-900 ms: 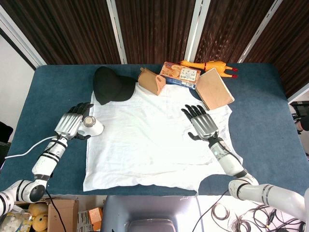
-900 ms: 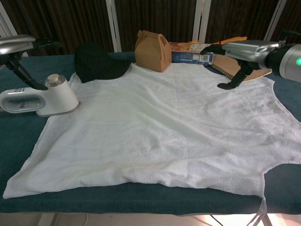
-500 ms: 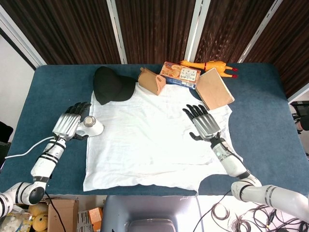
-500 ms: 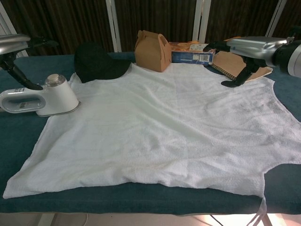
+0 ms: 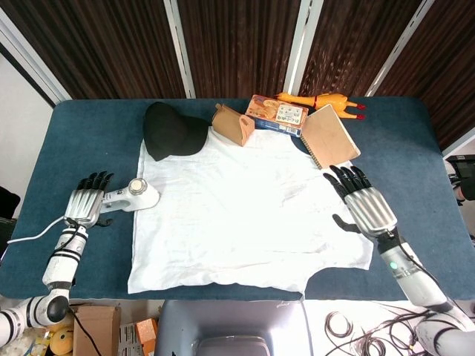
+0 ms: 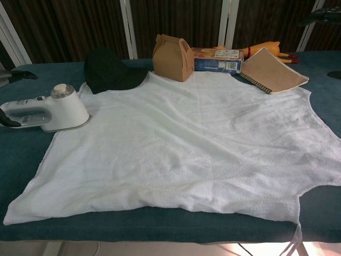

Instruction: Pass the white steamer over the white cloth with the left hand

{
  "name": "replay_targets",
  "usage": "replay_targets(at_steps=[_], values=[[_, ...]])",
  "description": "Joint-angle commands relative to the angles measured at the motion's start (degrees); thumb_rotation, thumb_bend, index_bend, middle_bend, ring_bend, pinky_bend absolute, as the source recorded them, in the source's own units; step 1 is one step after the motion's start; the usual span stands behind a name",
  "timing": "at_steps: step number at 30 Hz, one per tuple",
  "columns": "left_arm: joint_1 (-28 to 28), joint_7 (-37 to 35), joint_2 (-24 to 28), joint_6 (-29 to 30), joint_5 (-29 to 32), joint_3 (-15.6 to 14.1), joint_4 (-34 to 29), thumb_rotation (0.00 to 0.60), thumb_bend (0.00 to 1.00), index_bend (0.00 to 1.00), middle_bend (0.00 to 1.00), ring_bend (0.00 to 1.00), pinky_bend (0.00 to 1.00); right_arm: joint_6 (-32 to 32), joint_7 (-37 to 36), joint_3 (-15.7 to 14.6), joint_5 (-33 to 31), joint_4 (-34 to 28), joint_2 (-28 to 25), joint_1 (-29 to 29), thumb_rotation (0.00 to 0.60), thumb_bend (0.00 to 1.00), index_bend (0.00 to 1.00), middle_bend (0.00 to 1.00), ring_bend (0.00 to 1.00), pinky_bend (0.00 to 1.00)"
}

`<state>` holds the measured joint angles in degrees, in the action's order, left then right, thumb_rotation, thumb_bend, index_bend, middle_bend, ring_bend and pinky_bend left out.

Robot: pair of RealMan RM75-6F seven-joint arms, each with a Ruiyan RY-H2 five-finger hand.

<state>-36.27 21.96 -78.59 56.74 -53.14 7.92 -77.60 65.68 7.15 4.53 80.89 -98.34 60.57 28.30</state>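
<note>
Lying just right of the open, empty left hand (image 5: pixel 85 205), white steamer (image 5: pixel 133 196).

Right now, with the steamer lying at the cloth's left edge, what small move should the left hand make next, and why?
Probably close the left hand around the white steamer's handle. The hand sits open at the handle's outer end with its fingers spread, holding nothing, and the steamer lies with its head on the left edge of the white cloth, so nothing can pass over it yet.

Left hand (image 5: pixel 84 205), right hand (image 5: pixel 369 207): silver metal backs, black fingers; white forearms with black rings; green light on right forearm.
</note>
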Motion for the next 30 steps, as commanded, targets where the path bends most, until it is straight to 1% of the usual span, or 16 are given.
replay_targets(at_steps=[1, 4, 7, 11, 14, 19, 22, 23, 27, 30], values=[[-0.04, 0.97, -1.78, 0.59, 0.11, 0.03, 2.05, 0.6, 0.08, 0.14, 0.08, 0.03, 0.16, 0.75, -0.56, -1.02, 0.83, -0.62, -1.34, -1.36, 0.6, 0.27, 0.0, 0.0, 0.0, 0.0], [-0.22, 0.84, -2.44, 0.1, 0.04, 0.23, 3.31, 0.6, 0.08, 0.17, 0.12, 0.06, 0.19, 0.69, -1.23, -1.13, 0.94, -0.4, -1.77, -1.78, 0.6, 0.27, 0.0, 0.0, 0.0, 0.0], [-0.58, -0.62, -3.41, -1.36, -0.19, 0.61, 5.3, 0.6, 0.11, 0.25, 0.19, 0.13, 0.23, 0.74, -1.7, -1.11, 1.18, 0.16, -1.8, -2.06, 0.6, 0.27, 0.0, 0.0, 0.0, 0.0], [-1.2, -1.47, -4.84, -2.65, -0.03, 1.26, 8.01, 0.6, 0.11, 0.27, 0.21, 0.16, 0.25, 0.53, -2.0, -1.07, 1.07, 0.66, -1.74, -2.34, 0.6, 0.27, 0.0, 0.0, 0.0, 0.0], [-1.56, -1.71, -6.12, -2.55, -0.12, 1.83, 9.89, 0.6, 0.12, 0.28, 0.25, 0.19, 0.29, 0.31, -2.24, -0.99, 0.96, 1.04, -1.67, -2.47, 0.6, 0.27, 0.0, 0.0, 0.0, 0.0], [-2.07, -1.76, -8.48, -2.79, 0.93, 2.99, 13.29, 0.6, 0.15, 0.34, 0.31, 0.26, 0.38, -0.55, -3.35, -0.82, 0.67, 1.74, -1.63, -2.47, 0.6, 0.27, 0.0, 0.0, 0.0, 0.0], [-2.42, -0.89, -9.39, -3.26, 1.44, 3.17, 14.91, 0.6, 0.16, 0.39, 0.33, 0.28, 0.39, -0.64, -4.03, -0.75, 0.92, 2.16, -1.7, -2.57, 0.6, 0.27, 0.0, 0.0, 0.0, 0.0], [-2.45, -1.13, -9.62, -3.22, 1.27, 3.28, 15.25, 0.6, 0.18, 0.42, 0.34, 0.29, 0.39, -0.68, -4.18, -0.74, 1.01, 2.29, -1.74, -2.59, 0.6, 0.27, 0.0, 0.0, 0.0, 0.0], [-2.4, -3.62, -10.21, -2.99, -0.98, 3.47, 16.75, 0.6, 0.31, 0.5, 0.39, 0.33, 0.42, -0.57, -4.94, -0.56, 1.17, 2.74, -1.93, -2.79, 0.6, 0.27, 0.0, 0.0, 0.0, 0.0], [-2.61, -4.41, -10.9, -3.3, -1.87, 3.56, 18.07, 0.6, 0.32, 0.51, 0.39, 0.33, 0.43, -0.45, -5.56, -0.47, 1.32, 3.12, -1.95, -2.96, 0.6, 0.27, 0.0, 0.0, 0.0, 0.0]])
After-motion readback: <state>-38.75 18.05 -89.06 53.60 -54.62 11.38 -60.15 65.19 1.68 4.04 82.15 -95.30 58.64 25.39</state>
